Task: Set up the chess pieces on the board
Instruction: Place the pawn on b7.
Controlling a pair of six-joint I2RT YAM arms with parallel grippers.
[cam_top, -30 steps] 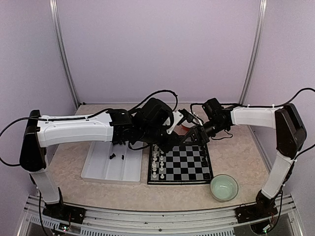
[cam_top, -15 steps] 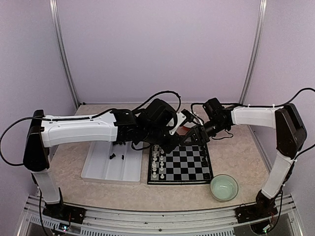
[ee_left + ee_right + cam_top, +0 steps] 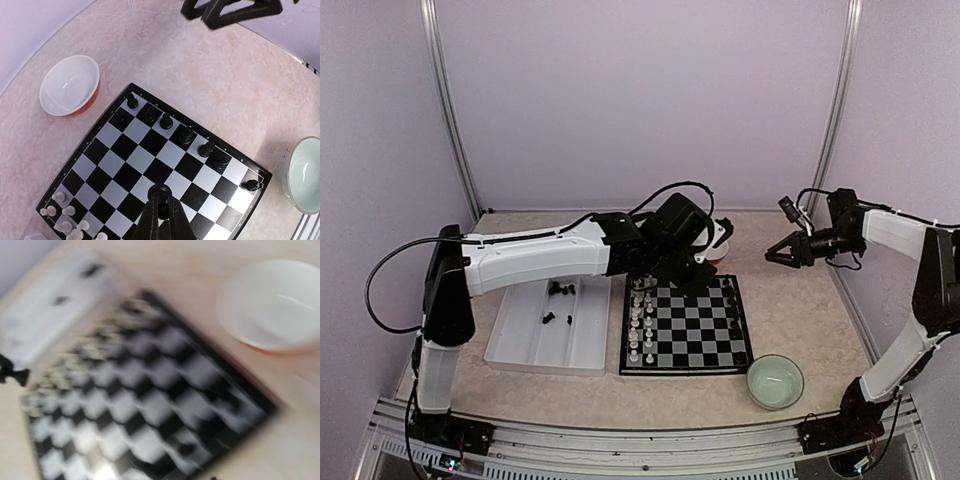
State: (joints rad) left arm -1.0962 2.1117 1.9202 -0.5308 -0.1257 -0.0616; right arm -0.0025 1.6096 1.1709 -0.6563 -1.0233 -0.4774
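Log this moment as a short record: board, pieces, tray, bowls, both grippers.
board: chessboard flat on the table, between the white tray and the green bowl
white pieces: crowded along the board's left side
black pieces: in a row along the opposite edge; a few loose ones in the tray
red bowl: beyond the board, looks empty
left gripper: shut on what looks like a black pawn, above the board
right gripper: open, off to the board's right
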